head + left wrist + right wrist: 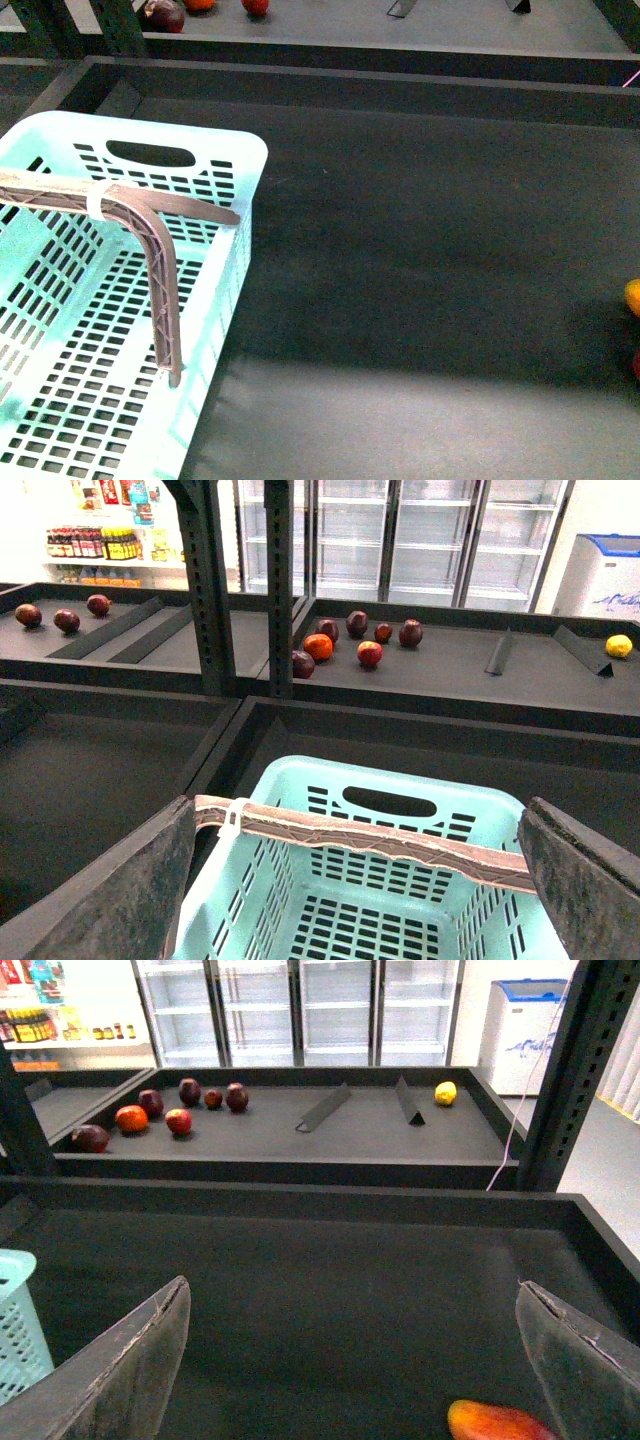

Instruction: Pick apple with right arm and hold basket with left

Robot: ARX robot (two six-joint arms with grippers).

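The mint-green basket (150,128) stands at the front left of the dark bin floor, its brown ribbed handle (150,225) swung up. In the left wrist view my left gripper (350,880) hangs open over the basket (400,778). The handle (380,838) runs across the gap between its fingers (110,900), gripped by neither. My right gripper (350,1360) is open above bare floor. A red fruit with a yellow-orange blush, apparently the apple (500,1422), lies low beside its right finger (585,1360), cut off by the picture's edge. Neither gripper shows in the front view.
An orange-yellow fruit (632,297) and a red sliver (636,365) sit at the bin's right edge. The raised shelf behind holds several dark purple, red and orange fruits (345,640), a yellow fruit (445,1092) and dividers (325,1107). A black upright post (205,580) stands between bins.
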